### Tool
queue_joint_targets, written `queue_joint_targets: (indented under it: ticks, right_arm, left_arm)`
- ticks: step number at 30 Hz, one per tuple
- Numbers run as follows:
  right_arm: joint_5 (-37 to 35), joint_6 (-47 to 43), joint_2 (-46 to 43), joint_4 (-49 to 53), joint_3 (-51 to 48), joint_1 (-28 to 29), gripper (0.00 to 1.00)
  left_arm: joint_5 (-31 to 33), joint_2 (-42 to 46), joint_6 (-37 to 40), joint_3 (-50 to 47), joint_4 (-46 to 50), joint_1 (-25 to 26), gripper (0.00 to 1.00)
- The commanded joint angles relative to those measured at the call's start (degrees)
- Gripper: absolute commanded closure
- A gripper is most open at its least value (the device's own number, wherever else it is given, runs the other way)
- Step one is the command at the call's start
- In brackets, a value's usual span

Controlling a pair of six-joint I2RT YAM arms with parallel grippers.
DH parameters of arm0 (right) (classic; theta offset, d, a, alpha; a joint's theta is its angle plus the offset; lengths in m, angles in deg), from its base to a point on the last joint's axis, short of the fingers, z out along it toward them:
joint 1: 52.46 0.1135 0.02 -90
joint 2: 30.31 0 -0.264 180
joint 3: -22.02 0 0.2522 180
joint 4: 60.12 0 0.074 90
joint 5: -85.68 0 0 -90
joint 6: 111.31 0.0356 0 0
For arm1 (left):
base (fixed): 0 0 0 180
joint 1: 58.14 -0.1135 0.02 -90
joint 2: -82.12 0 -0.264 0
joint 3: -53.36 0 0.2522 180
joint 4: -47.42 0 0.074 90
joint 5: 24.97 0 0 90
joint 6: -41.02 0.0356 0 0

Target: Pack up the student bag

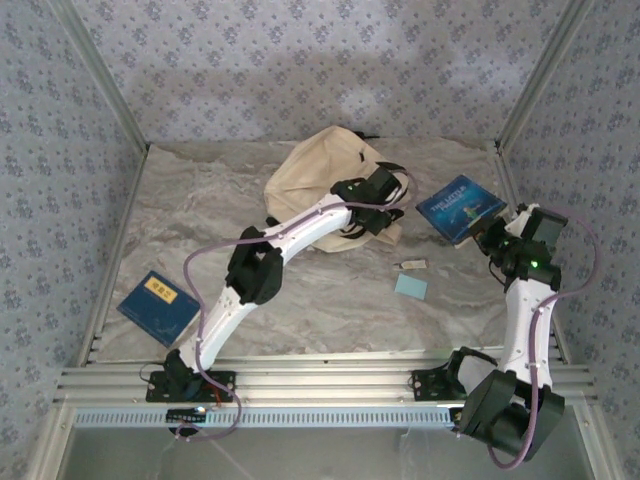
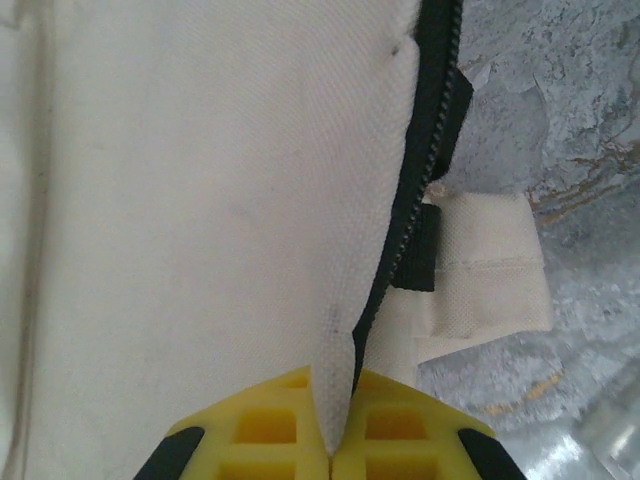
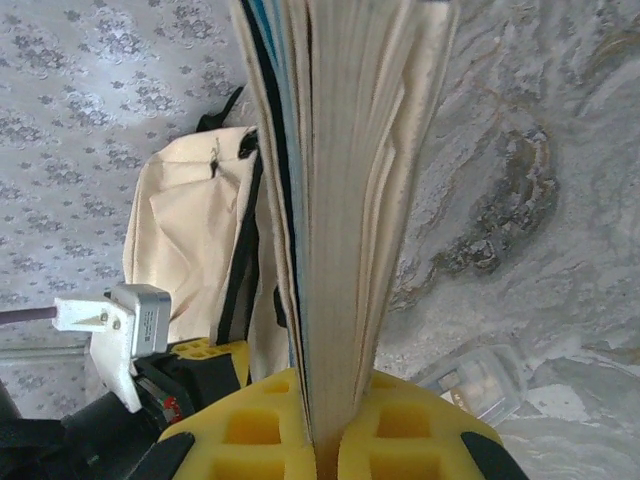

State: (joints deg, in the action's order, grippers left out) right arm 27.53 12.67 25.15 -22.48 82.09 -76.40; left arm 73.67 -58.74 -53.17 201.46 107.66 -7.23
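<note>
student bag (image 1: 320, 165) lies far centre of desk (image 1: 200, 220). left hand (image 2: 335, 440) pinched tight on its fabric edge by the zipper (image 2: 425, 150). right hand (image 3: 325, 445) clamped on a book (image 3: 340, 200) at right, prob. lifted off desk. 2nd blue book (image 1: 158, 305) near left.

Left claw (image 2: 335, 420), right claw (image 3: 325, 415): both clenched.

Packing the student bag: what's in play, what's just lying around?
In play: student bag, pinched in left fingers; teal book, clamped in right fingers.
Lying untouched: dark blue book; pale blue card; small clear case. Possibly for packing later.
</note>
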Motion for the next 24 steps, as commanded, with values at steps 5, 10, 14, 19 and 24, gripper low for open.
queue_joint_targets:
  ticks: [5, 10, 14, 19, 24]
  right_arm:
    - [6.6, 0.5, -1.1, -6.3, 0.7, 3.5, 1.0]
    - [8.4, 5.6, -1.1, -9.6, -0.3, 7.3, 1.0]
    - [7.5, 10.4, -1.0, -13.3, -2.6, 11.9, 1.0]
    - [2.9, 14.6, 1.8, -18.5, -4.9, 18.7, 1.0]
    - [0.8, 17.3, 7.0, -21.8, -5.6, 21.4, 1.0]
  left_arm:
    - [-5.9, 10.0, -4.4, 2.0, 4.3, -1.9, 0.97]
    - [-11.2, 11.4, -8.5, 1.0, 1.4, -4.8, 1.0]
    - [-12.3, 12.3, -9.8, 1.5, -0.8, -5.9, 1.0]
    - [-13.7, 13.0, -10.8, 3.6, -2.2, -6.1, 1.0]
    - [-15.3, 14.9, -11.1, 4.0, -3.4, -6.0, 1.0]
